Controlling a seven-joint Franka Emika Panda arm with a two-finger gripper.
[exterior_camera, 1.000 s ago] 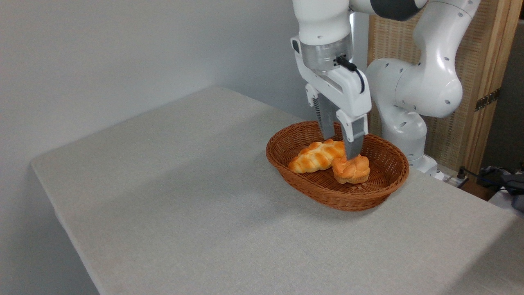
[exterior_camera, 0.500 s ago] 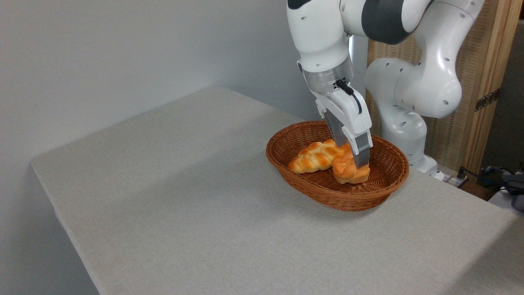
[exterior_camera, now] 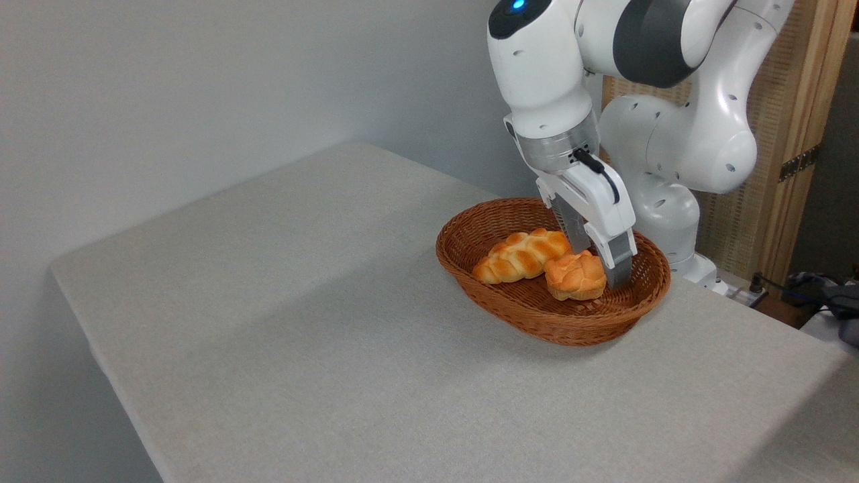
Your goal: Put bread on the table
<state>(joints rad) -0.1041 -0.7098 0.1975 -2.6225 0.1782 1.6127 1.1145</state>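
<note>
The bread (exterior_camera: 574,275), a small round golden-orange bun, lies in the brown wicker basket (exterior_camera: 530,315) on the grey cloth table (exterior_camera: 322,322). My gripper (exterior_camera: 599,266) reaches down into the basket, tilted, and stands open. Its near finger (exterior_camera: 619,268) is just right of the bun, close to the basket's right wall. Its far finger (exterior_camera: 572,231) comes down behind the bun, near the longer loaf. I cannot tell whether either finger touches the bun.
A longer braided loaf (exterior_camera: 518,255) lies in the basket, left of the bun and touching it. The robot's base (exterior_camera: 664,221) stands behind the basket. A wooden panel (exterior_camera: 772,134) rises at the right, with cables (exterior_camera: 805,285) beside it.
The gripper has moved to the right and lower into the basket, tilting more. Its near finger went from above and in front of the bun to the bun's right side. The bun stayed put.
</note>
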